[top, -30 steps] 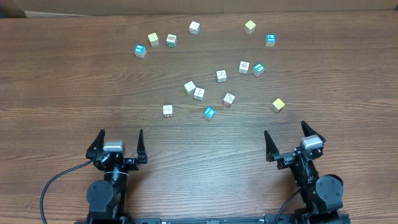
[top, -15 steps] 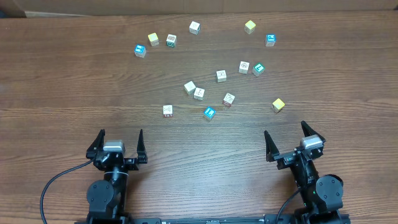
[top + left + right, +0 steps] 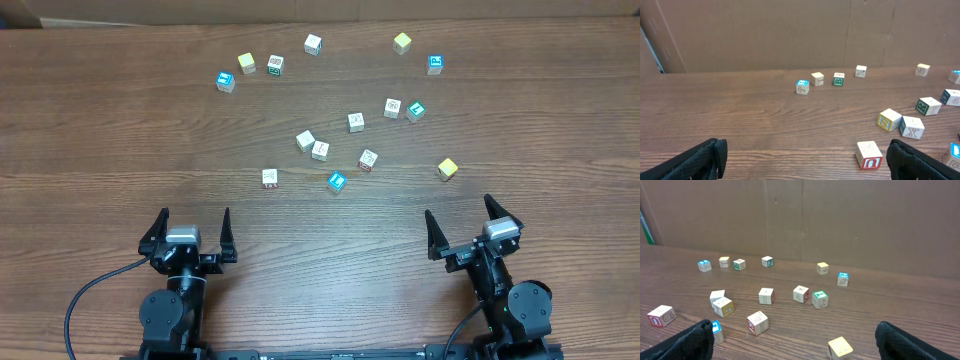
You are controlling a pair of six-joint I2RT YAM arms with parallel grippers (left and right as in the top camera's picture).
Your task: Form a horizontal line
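Fingers on both arms stand spread wide and hold nothing. The left gripper sits at the lower left of the overhead frame and the right gripper at the lower right, both pointing up the frame over the wooden table. Nearest above the left one is a white cube with red print, with a blue cube to its right. Nearest the right one is a yellow cube, just up-frame of its fingertips. None of these is touched. Farther up, near the centre, a pair of pale cubes lie just beside each other, perhaps touching. More cubes are strewn toward the top edge, three of them close together at the upper left.

No horizontal line exists yet: nowhere do four cubes sit touching in a straight row. By my reading the task is at its very start, with all the gathering and aligning left to do, and every cube lies up-frame of both sets of fingers.
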